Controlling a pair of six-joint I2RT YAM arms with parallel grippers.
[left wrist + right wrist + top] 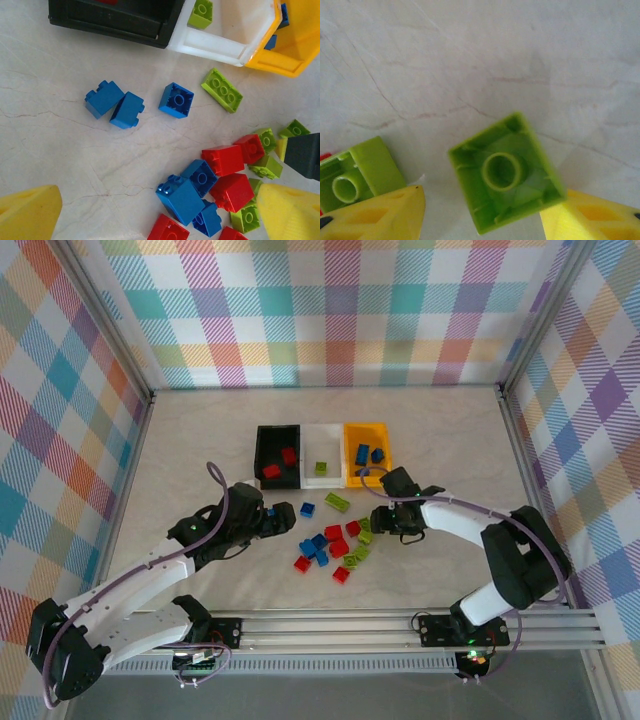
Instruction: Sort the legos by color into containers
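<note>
Right gripper (482,210) is spread either side of an upside-down lime brick (505,172) at the bottom of the frame, not squeezing it. My guess is it's lining up a pinch for the white bin (325,443). Left gripper (157,192) hangs spread above the blue bricks (182,200) at bottom centre, likely bound for the orange-yellow bin (349,455).

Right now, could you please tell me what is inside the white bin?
One lime green brick lies in the white bin, toward its near end. The rest of its visible floor is bare; its near wall may hide a narrow strip.
</note>
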